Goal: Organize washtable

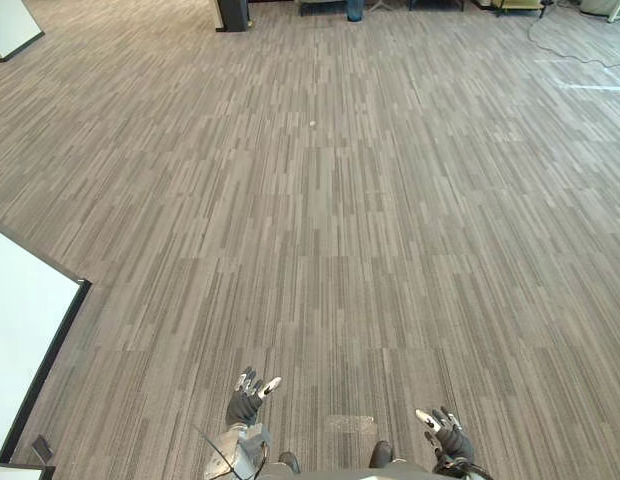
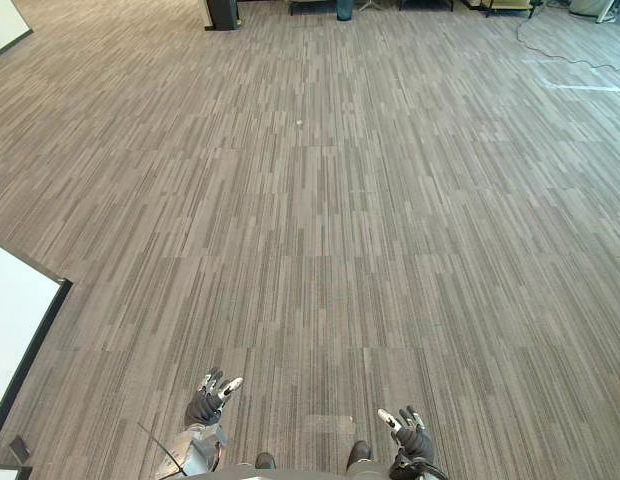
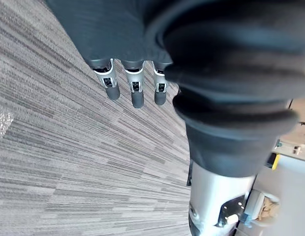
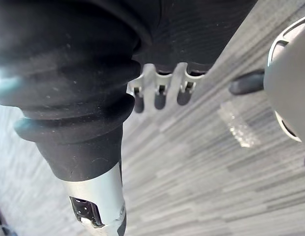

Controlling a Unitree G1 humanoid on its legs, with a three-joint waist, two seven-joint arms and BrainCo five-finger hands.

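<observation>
Notably, left hand (image 1: 246,400) and right hand (image 1: 449,438) hung slack-fingered, empty, over carpet (image 1: 330,220); risk: stepping left could clip the white panel (image 1: 25,310).

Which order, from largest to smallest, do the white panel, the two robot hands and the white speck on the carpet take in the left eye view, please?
1. White panel
2. Left robot hand and right robot hand: alike, unranked
3. White speck, though it lies farther off
</observation>
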